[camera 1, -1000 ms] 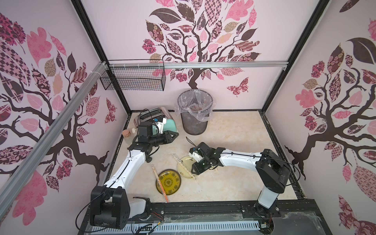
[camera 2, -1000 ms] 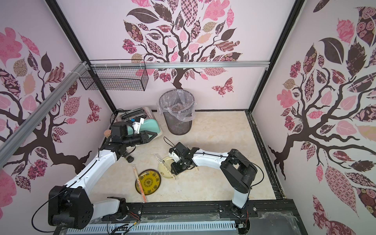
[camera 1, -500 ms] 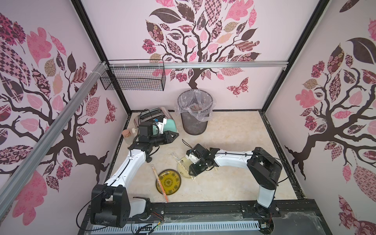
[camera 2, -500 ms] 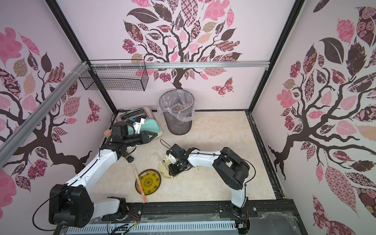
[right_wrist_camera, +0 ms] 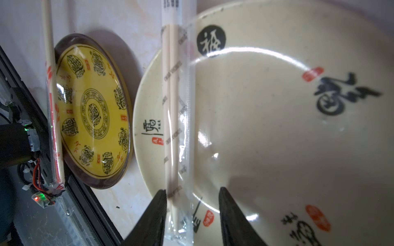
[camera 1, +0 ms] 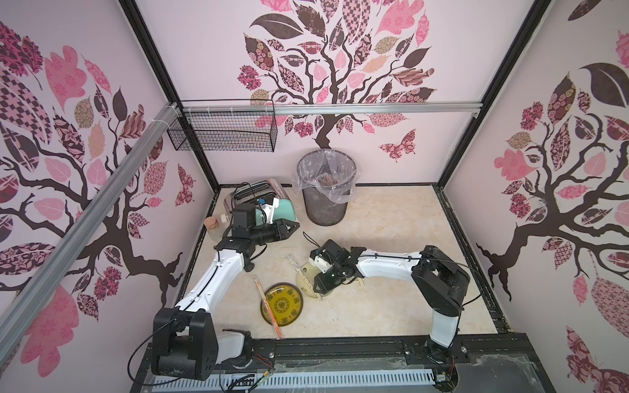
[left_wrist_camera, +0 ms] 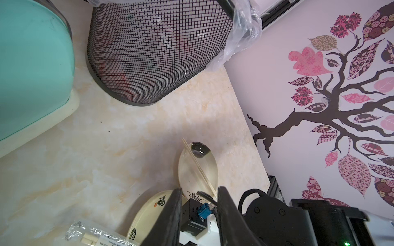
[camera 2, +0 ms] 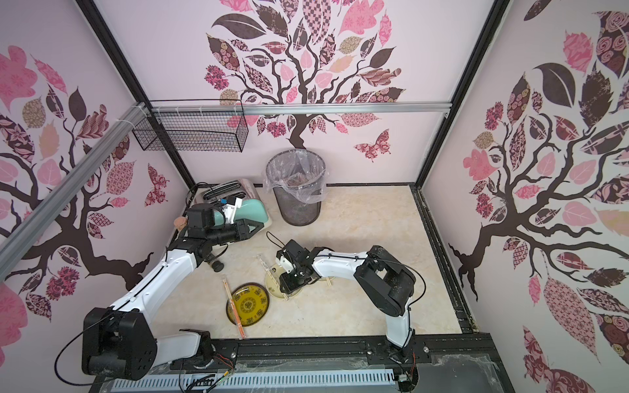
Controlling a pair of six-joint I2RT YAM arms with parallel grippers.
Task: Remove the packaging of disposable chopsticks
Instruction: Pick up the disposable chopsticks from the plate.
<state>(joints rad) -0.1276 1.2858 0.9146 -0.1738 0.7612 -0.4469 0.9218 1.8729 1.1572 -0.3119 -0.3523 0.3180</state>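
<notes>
Though one chopstick pair [left_wrist_camera: 197,165] lies bare, the orange-red sleeve [right_wrist_camera: 53,127] is still on. So is the clear sleeve [right_wrist_camera: 177,119] across the cream plate [right_wrist_camera: 266,127], straddled by the spread right end effector [right_wrist_camera: 191,190]; the left end effector [left_wrist_camera: 199,189] hangs spread, empty.

In a top view, the white-and-black left arm [camera 1: 218,275] reaches up from lower left, its left gripper [camera 1: 290,228] level near centre, jaws parted; the right arm [camera 1: 384,267] folds leftward, right gripper [camera 1: 321,288] angled down, jaws apart
</notes>
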